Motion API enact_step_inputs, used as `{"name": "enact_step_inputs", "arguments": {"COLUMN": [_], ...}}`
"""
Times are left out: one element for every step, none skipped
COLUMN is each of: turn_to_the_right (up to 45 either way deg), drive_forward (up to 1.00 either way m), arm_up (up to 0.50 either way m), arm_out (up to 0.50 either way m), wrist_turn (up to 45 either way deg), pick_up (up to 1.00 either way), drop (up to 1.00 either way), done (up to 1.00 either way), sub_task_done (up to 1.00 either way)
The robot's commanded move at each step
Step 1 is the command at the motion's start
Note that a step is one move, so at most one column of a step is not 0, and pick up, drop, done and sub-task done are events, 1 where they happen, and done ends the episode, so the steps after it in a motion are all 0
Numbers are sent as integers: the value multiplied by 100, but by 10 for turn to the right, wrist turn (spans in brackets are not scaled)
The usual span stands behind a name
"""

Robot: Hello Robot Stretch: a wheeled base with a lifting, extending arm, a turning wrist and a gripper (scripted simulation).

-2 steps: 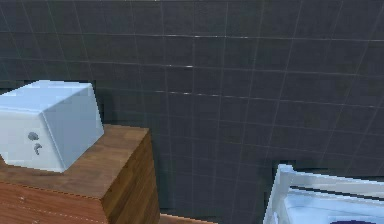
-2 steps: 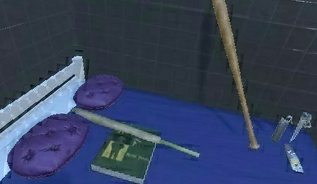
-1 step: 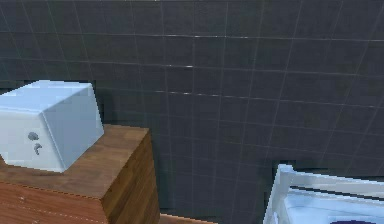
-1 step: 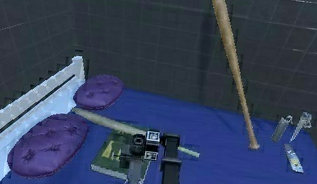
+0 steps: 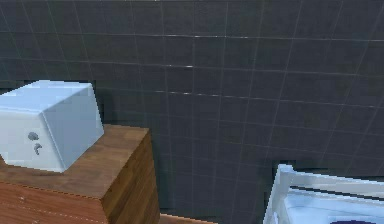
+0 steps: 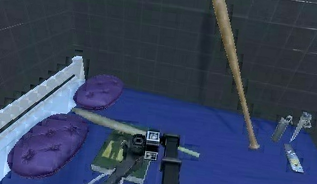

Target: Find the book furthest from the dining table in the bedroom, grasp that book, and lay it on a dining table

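A flat green book (image 6: 111,155) lies on the blue bed cover (image 6: 217,173), just right of the lower purple pillow (image 6: 51,145). My arm (image 6: 168,177) rises from the bottom edge, and its two white marker squares (image 6: 151,138) stand over the bed. The gripper (image 6: 116,172) sits left of them, with its dark body and thin fingers in front of the book. The book rests on the bed at the gripper, so I cannot tell whether it holds anything.
A white slatted headboard (image 6: 23,114) bounds the bed on the left, and a second purple pillow (image 6: 98,91) lies farther back. A wooden bat (image 6: 235,64) leans on the dark tiled wall. A pale stick (image 6: 107,122) and small bottles (image 6: 292,137) lie on the bed. A white box (image 5: 48,125) tops a wooden cabinet (image 5: 110,185).
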Motion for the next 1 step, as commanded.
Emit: {"name": "enact_step_inputs", "arguments": {"turn_to_the_right": [0], "drive_forward": [0], "arm_up": [0], "arm_out": [0], "wrist_turn": [450], "pick_up": [0], "drop": [0], "done": [0], "sub_task_done": [0]}}
